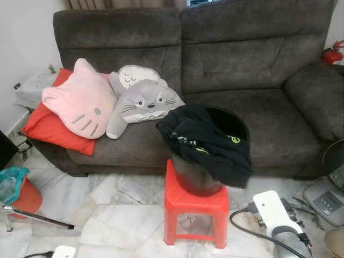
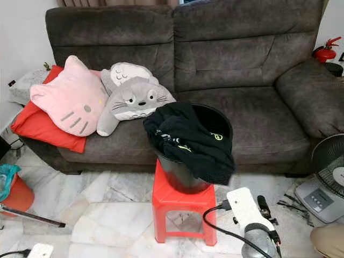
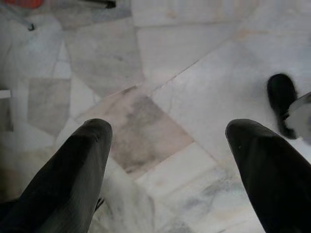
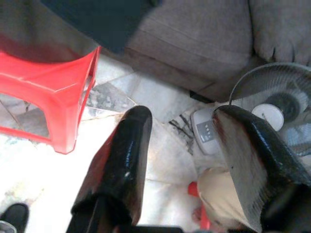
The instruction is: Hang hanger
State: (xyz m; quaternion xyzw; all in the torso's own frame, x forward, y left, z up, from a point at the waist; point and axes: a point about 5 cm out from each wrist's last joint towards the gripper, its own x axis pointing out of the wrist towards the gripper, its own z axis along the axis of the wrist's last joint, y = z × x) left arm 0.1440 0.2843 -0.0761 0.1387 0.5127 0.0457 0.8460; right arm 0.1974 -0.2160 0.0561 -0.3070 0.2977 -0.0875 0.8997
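Observation:
A black garment [image 1: 207, 142] with small yellow-green marks is draped over the rim of a black bucket [image 1: 240, 128]. The bucket stands on a red plastic stool [image 1: 193, 207] in front of a dark grey sofa [image 1: 242, 59]. My right arm [image 1: 274, 208] hangs low to the right of the stool. In the right wrist view my right gripper [image 4: 183, 115] is open and holds nothing, with the stool [image 4: 43, 97] beside it. My left gripper [image 3: 170, 127] is open over bare marble floor and holds nothing.
A pink cat cushion [image 1: 80, 102], a grey plush [image 1: 145, 102] and a red cushion [image 1: 48, 129] lie on the sofa's left seat. A standing fan [image 2: 330, 166] is at the right. A red bin [image 1: 21, 193] and a metal rod [image 1: 37, 216] are at the left.

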